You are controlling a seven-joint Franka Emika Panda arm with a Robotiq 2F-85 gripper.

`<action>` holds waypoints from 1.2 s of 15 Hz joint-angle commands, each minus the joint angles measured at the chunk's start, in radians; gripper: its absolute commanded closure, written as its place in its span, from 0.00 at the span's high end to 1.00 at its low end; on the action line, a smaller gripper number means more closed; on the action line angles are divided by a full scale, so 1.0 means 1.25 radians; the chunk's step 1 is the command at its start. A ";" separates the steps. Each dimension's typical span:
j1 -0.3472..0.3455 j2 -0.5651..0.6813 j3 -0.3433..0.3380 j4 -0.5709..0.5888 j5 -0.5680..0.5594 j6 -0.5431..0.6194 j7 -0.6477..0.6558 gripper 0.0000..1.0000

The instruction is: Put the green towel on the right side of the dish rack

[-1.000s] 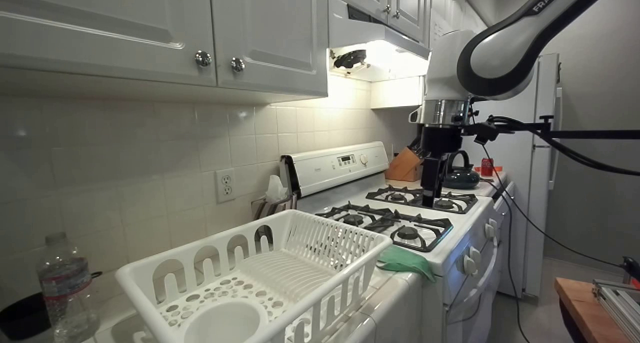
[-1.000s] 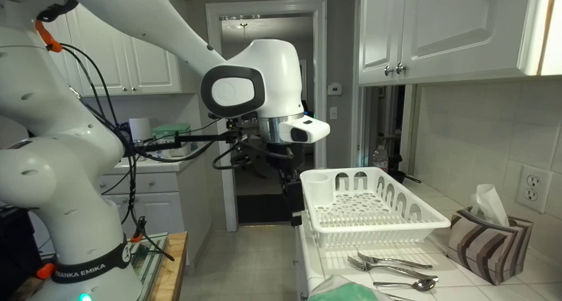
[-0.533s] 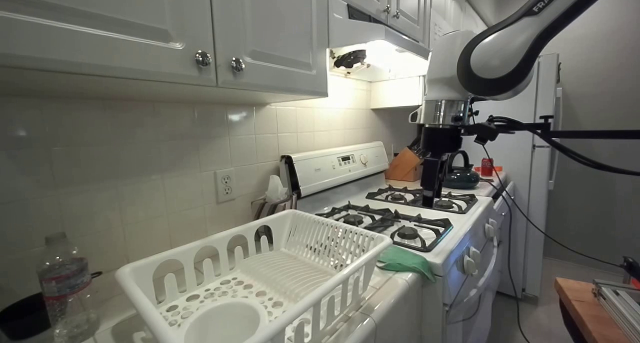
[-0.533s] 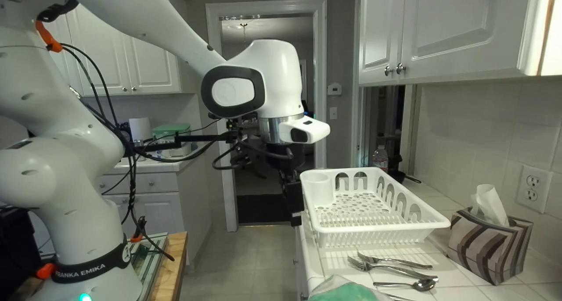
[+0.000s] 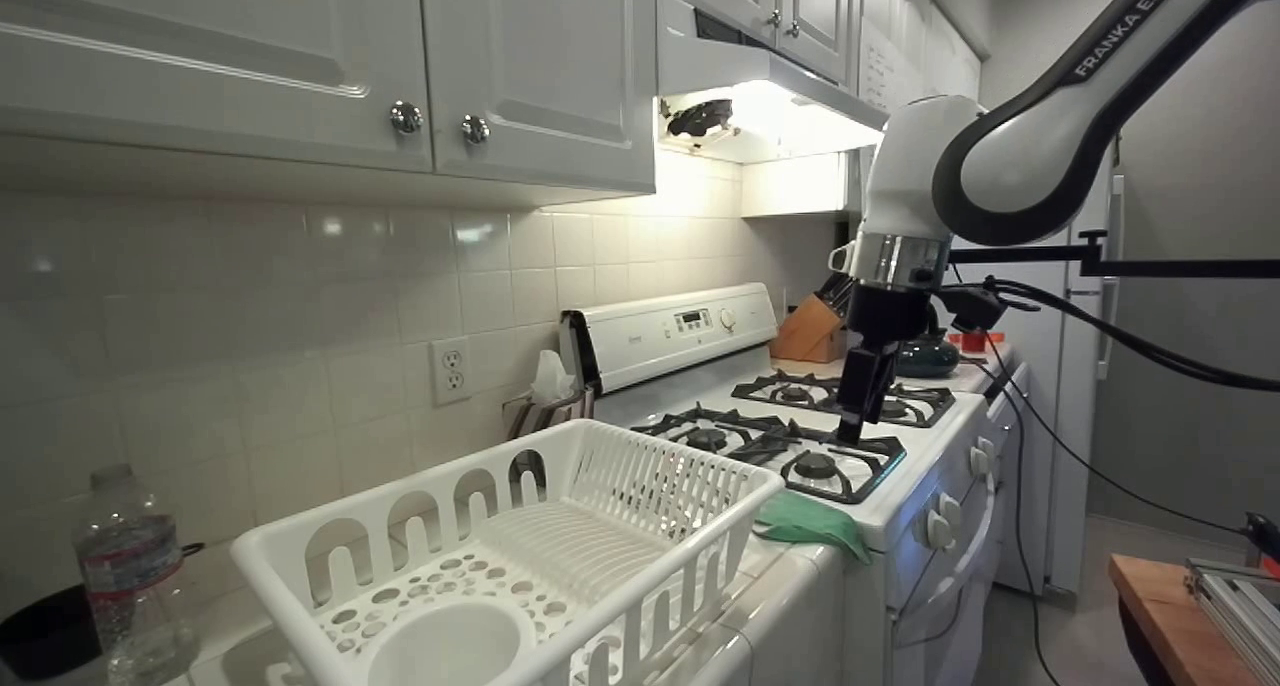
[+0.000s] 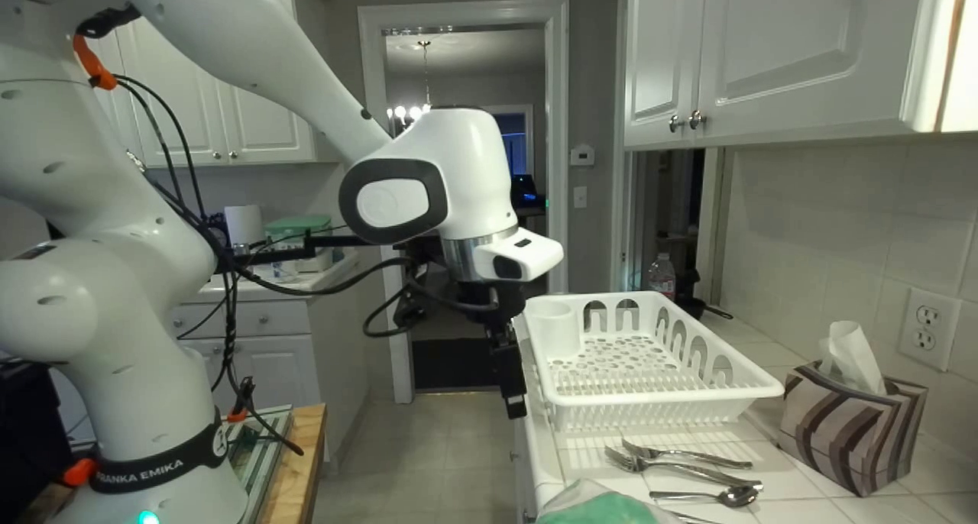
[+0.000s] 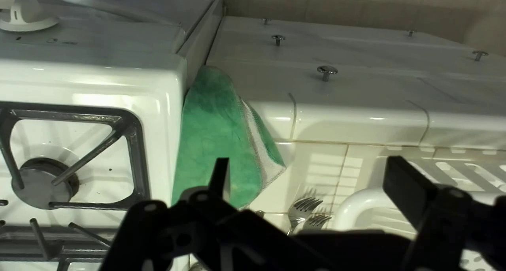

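Note:
The green towel (image 5: 812,522) lies in a crumpled fold on the counter between the stove and the white dish rack (image 5: 650,568). It also shows at the bottom edge of an exterior view (image 6: 607,507) and, with a pale folded underside, in the wrist view (image 7: 217,140). The dish rack is empty; its rim shows in an exterior view (image 6: 665,399) and its corner in the wrist view (image 7: 355,203). My gripper (image 7: 309,160) is open and empty, fingers wide apart. It hangs tilted above counter height, apart from towel and rack, in both exterior views (image 5: 850,434) (image 6: 514,408).
Forks (image 6: 695,470) and a spoon (image 6: 737,496) lie on the counter between towel and rack. A tissue box (image 6: 848,432) stands near the wall. Stove grates (image 5: 815,466) adjoin the towel. A water bottle (image 5: 130,596) stands beyond the rack. Cabinets (image 5: 540,76) overhang the counter.
My arm has lowered and the gripper has tilted, its fingertips now lower in both exterior views. The towel, rack and cutlery have not moved.

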 commanded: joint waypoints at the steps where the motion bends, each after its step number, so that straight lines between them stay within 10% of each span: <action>1: 0.004 0.055 -0.004 -0.014 0.013 0.101 -0.016 1.00; 18: 0.000 0.289 0.006 0.049 0.207 0.269 -0.169 1.00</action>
